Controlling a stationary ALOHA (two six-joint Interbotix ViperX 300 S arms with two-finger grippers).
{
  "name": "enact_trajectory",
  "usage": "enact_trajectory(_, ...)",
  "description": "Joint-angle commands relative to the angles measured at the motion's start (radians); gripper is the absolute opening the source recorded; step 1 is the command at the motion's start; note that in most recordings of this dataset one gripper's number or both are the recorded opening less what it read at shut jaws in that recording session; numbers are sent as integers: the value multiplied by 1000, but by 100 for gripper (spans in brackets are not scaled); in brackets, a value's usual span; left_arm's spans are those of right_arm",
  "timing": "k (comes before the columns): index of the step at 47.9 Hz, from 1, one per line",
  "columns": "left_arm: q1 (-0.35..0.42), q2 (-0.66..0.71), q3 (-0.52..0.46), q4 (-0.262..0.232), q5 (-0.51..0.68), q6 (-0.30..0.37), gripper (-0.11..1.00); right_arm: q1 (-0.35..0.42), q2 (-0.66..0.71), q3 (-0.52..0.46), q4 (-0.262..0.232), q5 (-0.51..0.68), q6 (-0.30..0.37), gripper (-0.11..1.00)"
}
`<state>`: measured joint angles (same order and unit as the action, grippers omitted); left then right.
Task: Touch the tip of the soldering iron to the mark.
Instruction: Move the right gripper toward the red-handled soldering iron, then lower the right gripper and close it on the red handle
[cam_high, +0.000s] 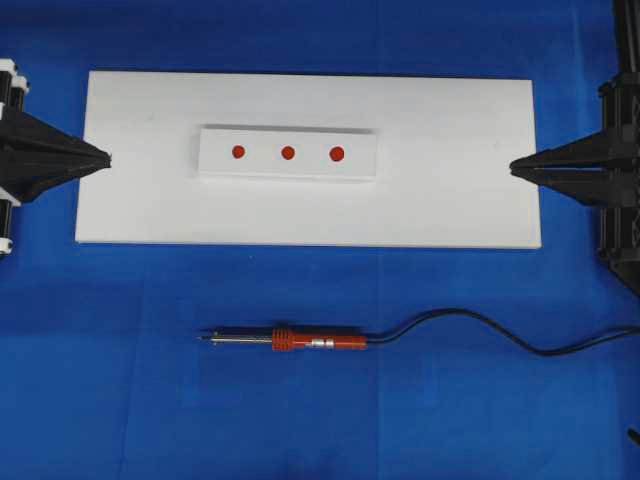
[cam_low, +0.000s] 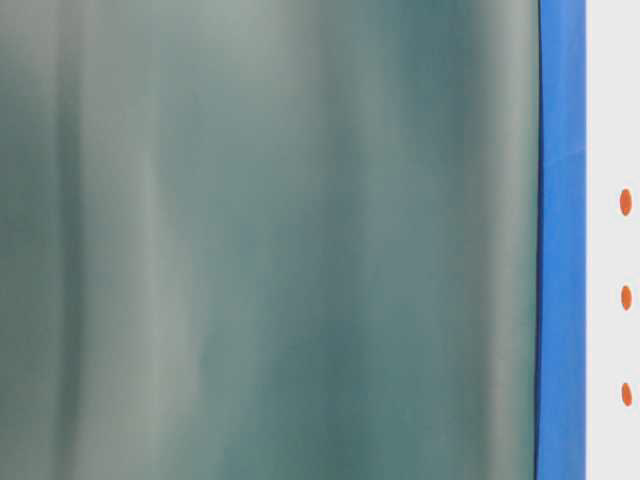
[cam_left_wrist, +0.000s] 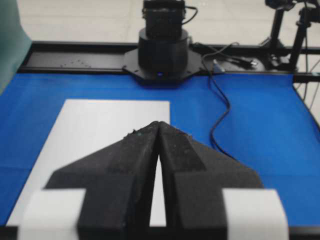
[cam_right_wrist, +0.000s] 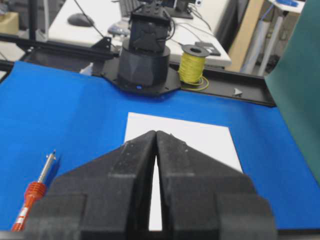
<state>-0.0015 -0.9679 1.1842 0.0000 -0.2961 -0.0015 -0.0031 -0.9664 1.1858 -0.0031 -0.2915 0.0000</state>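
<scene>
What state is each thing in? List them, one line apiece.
soldering iron: lying flat on the blue cloth, unheld, tip pointing left
tip: touching no mark
left gripper: jaws shut, empty
right gripper: jaws shut, empty
three red marks: untouched on the white block
cord: slack, trailing right

Overhead view: bright, even light, sharp; thin soft shadow along top edge of the raised white rectangular block (cam_high: 288, 153). Table-level view mostly filled by a blurred grey-green curtain-like surface (cam_low: 270, 240), v. out of focus. Wrist views: near black foam-padded fingers (cam_left_wrist: 145, 170) soft, bkgd slightly hazy, no glare.
</scene>
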Motion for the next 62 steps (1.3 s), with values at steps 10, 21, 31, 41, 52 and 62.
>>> enact_trajectory(10, -20, 2, -6, 2, -2, -5, 0, 26, 17, -49, 6, 44, 51, -6)
enact_trajectory(21, -20, 2, -2, 3, -2, -5, 0, 86, 75, -60, 6, 34, 101, -6)
enact_trajectory(31, -20, 3, -2, 3, -2, -5, 0, 152, 207, -100, 8, -15, 141, 14)
enact_trajectory(41, -18, 2, 2, 3, -8, -5, 0, 186, 383, -158, 9, -25, 176, 76)
enact_trajectory(52, -20, 2, 8, 3, -14, -5, 0, 225, 603, -229, 94, -87, 178, 87)
enact_trajectory(62, -20, 2, 14, 3, -21, -5, 0, 270, 824, -296, 186, -184, 178, 88)
